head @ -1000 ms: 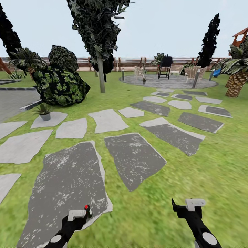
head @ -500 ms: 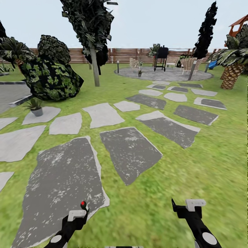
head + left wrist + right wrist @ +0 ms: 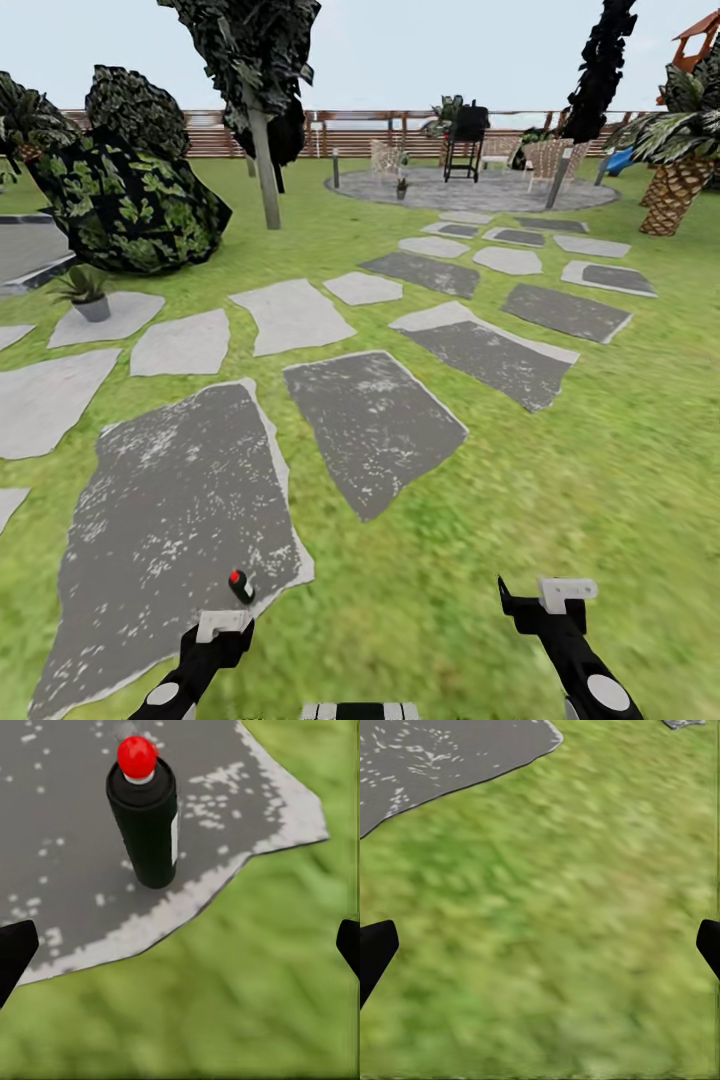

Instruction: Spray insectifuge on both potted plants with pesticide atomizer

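Nearby, potted plant fills grey pot; atomizer upright on stone; both tools wide.

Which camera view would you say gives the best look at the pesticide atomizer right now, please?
The left wrist view: the pesticide atomizer stands upright near the edge of a dark paving stone, large enough to show its red top and pale band. In the head view it is a tiny dark bottle just ahead of the left gripper.
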{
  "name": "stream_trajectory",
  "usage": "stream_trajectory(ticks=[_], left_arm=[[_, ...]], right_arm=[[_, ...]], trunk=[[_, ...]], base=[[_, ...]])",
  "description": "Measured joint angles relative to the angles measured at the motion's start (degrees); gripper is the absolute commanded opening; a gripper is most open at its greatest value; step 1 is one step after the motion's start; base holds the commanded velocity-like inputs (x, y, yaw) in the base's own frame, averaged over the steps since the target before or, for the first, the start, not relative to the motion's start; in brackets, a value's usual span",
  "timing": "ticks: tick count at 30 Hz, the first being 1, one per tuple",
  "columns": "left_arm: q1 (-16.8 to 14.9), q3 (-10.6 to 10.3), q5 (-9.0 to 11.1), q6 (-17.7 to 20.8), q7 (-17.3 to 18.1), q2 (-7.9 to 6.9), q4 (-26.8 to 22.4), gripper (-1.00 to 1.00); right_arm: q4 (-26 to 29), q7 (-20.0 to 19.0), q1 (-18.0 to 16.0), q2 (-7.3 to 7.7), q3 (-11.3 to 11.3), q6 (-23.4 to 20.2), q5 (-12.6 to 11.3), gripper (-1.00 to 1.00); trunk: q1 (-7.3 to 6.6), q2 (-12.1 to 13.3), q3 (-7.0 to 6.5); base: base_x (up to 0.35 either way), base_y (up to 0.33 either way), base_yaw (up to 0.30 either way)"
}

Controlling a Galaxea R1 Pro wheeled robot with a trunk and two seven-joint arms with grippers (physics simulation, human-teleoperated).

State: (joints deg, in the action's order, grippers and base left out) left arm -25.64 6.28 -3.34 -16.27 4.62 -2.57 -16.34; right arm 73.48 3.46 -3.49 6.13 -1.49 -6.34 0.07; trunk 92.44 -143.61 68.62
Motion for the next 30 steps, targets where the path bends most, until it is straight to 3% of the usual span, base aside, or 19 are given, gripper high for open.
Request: stream_trajectory(ticks=[6,14,22,30], left_arm=[[0.0,0.0,0.0,0.0,0.0,-0.03,0.0,1.00],[0.0,0.0,0.0,-0.1,0.0,-0.05,-0.1,1.00],[0.0,0.0,0.0,-0.1,-0.2,-0.07,-0.1,1.00],[0.0,0.0,0.1,-0.1,-0.3,-0.09,-0.1,1.00]], right_arm=[[0.0,0.0,0.0,-0.01,0.0,0.0,0.0,1.00],[-0.1,0.0,0.0,0.00,0.0,0.0,0.1,1.00],[-0.1,0.0,0.0,0.00,0.1,0.0,0.1,1.00],[-0.2,0.0,0.0,-0.08,0.2,0.0,0.0,1.00]], trunk=[[0.15,-0.1,1.33],[0.15,-0.1,1.34],[0.12,-0.1,1.33],[0.15,-0.1,1.34]], base=[[0.000,0.000,-0.231],[0.013,0.000,-0.043],[0.246,0.000,-0.001],[0.057,0.000,0.000]])
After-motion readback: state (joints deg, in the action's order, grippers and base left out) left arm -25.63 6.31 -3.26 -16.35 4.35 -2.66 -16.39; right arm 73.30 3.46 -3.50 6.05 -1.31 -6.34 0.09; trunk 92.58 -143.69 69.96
